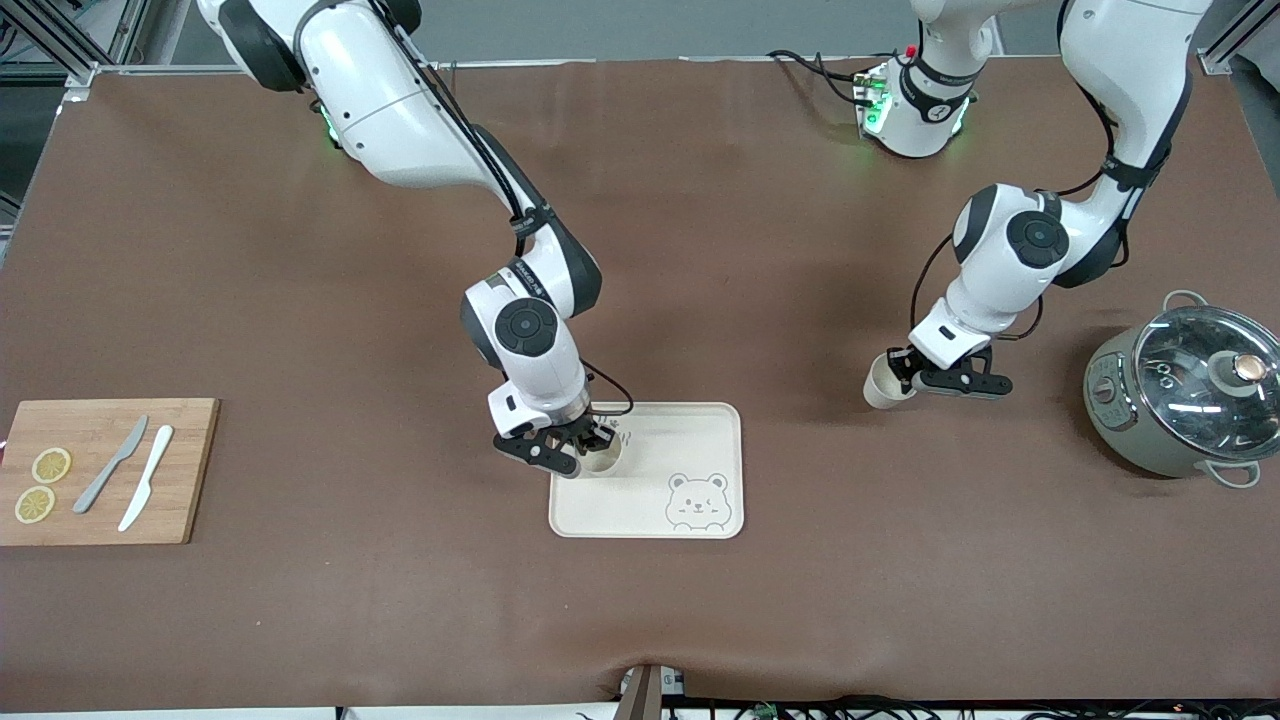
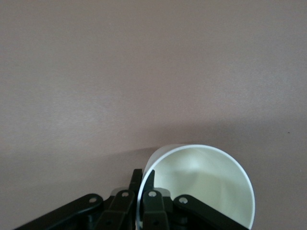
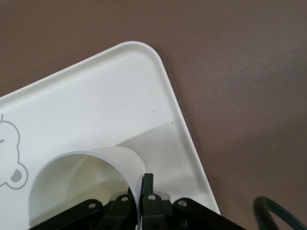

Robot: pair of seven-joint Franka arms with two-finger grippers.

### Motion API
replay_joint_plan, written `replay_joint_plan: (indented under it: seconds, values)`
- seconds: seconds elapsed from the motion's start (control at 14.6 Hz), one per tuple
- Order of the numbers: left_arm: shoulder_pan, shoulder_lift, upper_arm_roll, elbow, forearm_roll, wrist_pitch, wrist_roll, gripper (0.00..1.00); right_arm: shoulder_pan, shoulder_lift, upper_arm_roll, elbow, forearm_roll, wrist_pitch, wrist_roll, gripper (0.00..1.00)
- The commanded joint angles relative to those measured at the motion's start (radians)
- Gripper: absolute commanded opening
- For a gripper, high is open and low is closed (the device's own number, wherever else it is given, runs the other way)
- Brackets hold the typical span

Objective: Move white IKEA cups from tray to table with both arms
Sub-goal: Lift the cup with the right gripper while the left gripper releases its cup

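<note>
One cup (image 1: 603, 459) is pinched by its rim in the right gripper (image 1: 590, 442) on the tray (image 1: 700, 430), mid-table, its base hidden. Another cup (image 1: 882, 382), tilted, is gripped by the left gripper (image 1: 905, 375) over bare table (image 1: 700, 250), its lower part cut off in the left wrist view.

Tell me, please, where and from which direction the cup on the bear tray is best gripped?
By its thin rim wall, coming from above. The cup stands upright and open-mouthed on the tray, so one finger goes inside, one outside, as the right hand grips it now. The left hand holds its cup likewise.
</note>
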Motion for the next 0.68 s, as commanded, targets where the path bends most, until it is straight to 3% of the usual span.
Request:
replay_joint_plan:
  seconds: [0.0,0.14,0.41,0.48,0.55,0.62]
  values:
    - [0.017,0.027,-0.009,-0.002,0.013,0.043,0.007,0.00,0.001,-0.010,-0.008,0.038,-0.009,-0.020,0.012,0.00]
    - [0.017,0.027,-0.007,-0.002,0.013,0.043,0.009,0.00,-0.008,-0.026,-0.007,0.038,-0.007,-0.026,0.008,0.00]
    - [0.017,0.026,-0.007,0.004,0.016,0.043,0.015,0.00,-0.047,-0.122,-0.001,0.034,0.008,-0.168,-0.058,0.00]
    - [0.017,0.027,-0.007,0.013,0.017,0.043,0.024,0.28,-0.057,-0.153,-0.001,0.029,0.024,-0.211,-0.090,0.00]
    - [0.017,0.029,-0.006,0.015,0.020,0.043,0.038,0.84,-0.070,-0.185,-0.002,0.022,0.034,-0.256,-0.119,0.00]
    - [0.017,0.029,-0.006,0.015,0.019,0.043,0.039,1.00,-0.085,-0.217,-0.002,0.006,0.038,-0.299,-0.153,0.00]
